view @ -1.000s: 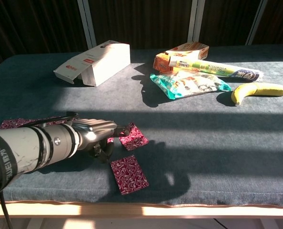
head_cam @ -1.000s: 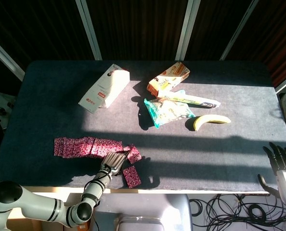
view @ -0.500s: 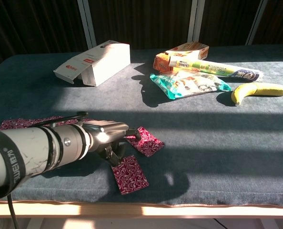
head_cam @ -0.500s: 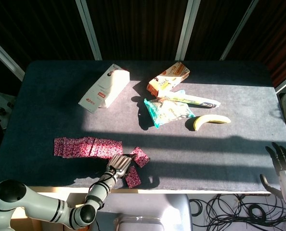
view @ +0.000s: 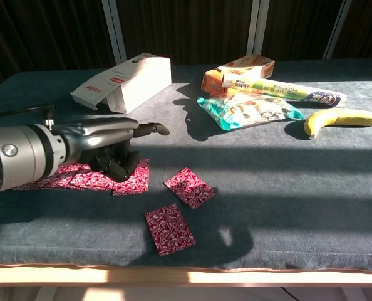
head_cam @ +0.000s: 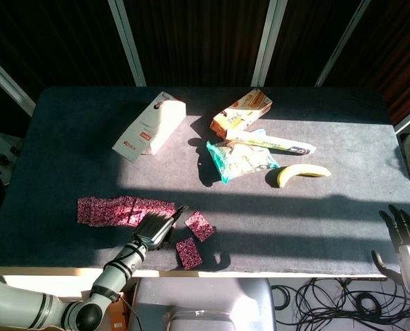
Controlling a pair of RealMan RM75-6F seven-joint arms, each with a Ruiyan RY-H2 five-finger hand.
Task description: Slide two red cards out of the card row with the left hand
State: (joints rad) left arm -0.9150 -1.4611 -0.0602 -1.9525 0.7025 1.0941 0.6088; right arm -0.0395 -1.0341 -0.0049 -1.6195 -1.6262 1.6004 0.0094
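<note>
A row of red patterned cards lies at the front left of the table; its right end shows in the chest view as cards. Two red cards lie apart from it to the right: one card just right of the row, another card nearer the front edge. My left hand hovers over the row's right end, fingers stretched out, holding nothing. My right hand hangs open off the table's front right corner.
A white carton lies at the back left. An orange box, a long tube, a snack bag and a banana cluster at the back centre and right. The dark table's front edge runs just below the cards.
My left hand has lifted off the second card and drawn back left, over the row's end. That card slid right and now lies free beside the first.
</note>
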